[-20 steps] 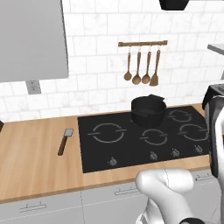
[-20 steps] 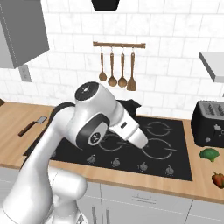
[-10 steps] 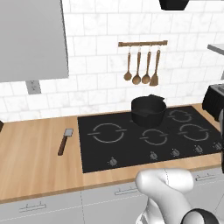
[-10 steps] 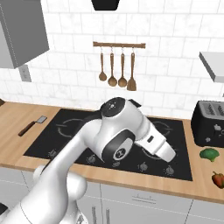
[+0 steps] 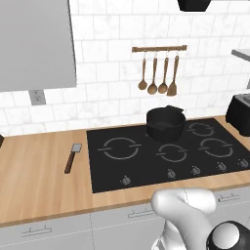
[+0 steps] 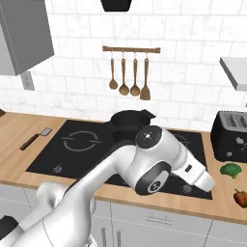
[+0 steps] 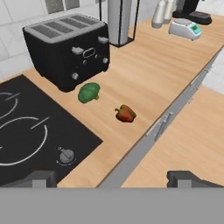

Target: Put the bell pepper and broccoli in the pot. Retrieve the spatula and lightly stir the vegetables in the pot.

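**Vegetables Wait Beside the Toaster as Arm Swings Right**

Along the wooden counter (image 7: 144, 74) right of the black cooktop (image 5: 161, 154), the broccoli (image 7: 89, 92) and the bell pepper (image 7: 125, 113) lie near each other without touching. The green lump sits just in front of the black toaster (image 7: 68, 48), close to the cooktop's edge; the red-orange piece lies nearer the counter's front edge. The right base view shows the same pair, broccoli (image 6: 231, 170) just below the toaster (image 6: 230, 136) and bell pepper (image 6: 240, 197) near the front edge.

The white arm (image 6: 154, 166) reaches across the front of the cooktop toward that end of the counter. In the hand view the gripper (image 7: 111, 179) hangs above the counter's front edge with its jaws spread wide and nothing between them; the two dark fingertips (image 7: 39, 178) stand far apart at the bottom of the view, well short of both vegetables.

The pot (image 5: 166, 124), squat and black, stands on a rear burner of the cooktop, below a wall rail of wooden utensils (image 5: 157, 73). The spatula (image 5: 72, 157) lies flat on the counter just left of the cooktop, grey blade toward the wall and brown handle toward the front. A kitchen scale (image 7: 185, 28) and metal shakers (image 7: 164, 13) stand farther along the counter, past the toaster.
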Controlling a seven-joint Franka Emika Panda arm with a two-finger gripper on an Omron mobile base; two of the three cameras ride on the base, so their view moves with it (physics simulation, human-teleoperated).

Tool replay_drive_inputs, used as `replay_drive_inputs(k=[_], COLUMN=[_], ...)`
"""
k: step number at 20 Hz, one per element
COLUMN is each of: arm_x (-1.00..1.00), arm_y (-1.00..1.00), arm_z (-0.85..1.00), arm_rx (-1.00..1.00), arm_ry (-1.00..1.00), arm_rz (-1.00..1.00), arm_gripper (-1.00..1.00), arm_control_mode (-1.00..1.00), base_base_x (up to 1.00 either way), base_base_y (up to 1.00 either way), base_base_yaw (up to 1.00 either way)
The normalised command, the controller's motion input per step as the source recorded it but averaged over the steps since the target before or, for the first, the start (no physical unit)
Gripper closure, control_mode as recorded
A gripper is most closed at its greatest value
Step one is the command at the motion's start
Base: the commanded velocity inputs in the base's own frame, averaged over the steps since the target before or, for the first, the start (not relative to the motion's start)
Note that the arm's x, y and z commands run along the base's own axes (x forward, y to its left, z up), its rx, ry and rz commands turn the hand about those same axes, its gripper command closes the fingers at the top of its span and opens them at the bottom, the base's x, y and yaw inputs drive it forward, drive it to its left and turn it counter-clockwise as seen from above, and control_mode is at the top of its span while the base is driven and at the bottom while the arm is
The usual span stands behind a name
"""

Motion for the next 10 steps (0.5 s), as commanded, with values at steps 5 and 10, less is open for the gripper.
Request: replay_drive_inputs(k=[5, 10], arm_x=[0.00, 0.00], arm_y=[-0.36, -0.29], arm_z=[0.00, -0.09], arm_rx=[0.00, 0.00], arm_ry=[0.05, 0.08], arm_rz=[0.01, 0.01], arm_gripper=[-1.00, -1.00], arm_control_mode=[-1.00, -1.00], base_base_x=[0.00, 0.00], base_base_y=[0.00, 0.00], base_base_yaw=[0.00, 0.00])
